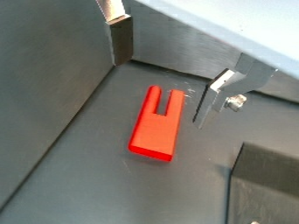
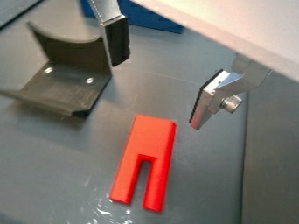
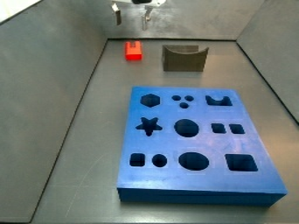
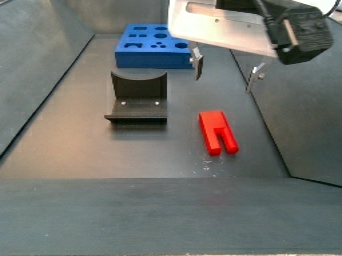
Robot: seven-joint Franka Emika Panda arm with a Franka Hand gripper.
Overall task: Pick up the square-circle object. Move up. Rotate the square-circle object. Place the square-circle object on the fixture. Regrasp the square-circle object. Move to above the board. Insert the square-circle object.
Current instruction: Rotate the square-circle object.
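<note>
From my remote seat I see the pincer (image 4: 225,69) hanging above the grey worktop (image 4: 80,140) with its two silver fingers spread wide and nothing between them. In both wrist views one finger (image 1: 117,35) ends in a dark pad and its mate (image 2: 212,99) shows as a tilted silver plate; the gap between them is bare. The pincer (image 2: 158,74) is clear of every piece, touching nothing.

The square-circle object (image 4: 217,131) lies flat on the worktop, below the spread fingers and a little off from them. In a wrist view the red block (image 1: 156,123) shows its two short prongs at the end nearer the fingers; in a wrist view (image 2: 143,164) the slot between the prongs is plain. It sits just beside the fixture (image 4: 136,96), apart from it, not touching. In a side view the red piece (image 3: 133,51) and the fixture (image 3: 183,57) stand side by side near the far wall, with the pincer (image 3: 131,14) above the red piece.

The fixture (image 2: 65,76) is a dark bracket with a curved notch, standing on its base plate on the worktop.

The board (image 3: 194,144) lies flat, well apart from the square-circle object, on the far side of the fixture from it in a side view (image 4: 147,47). Its cut-outs are all vacant as far as I can see.
</note>
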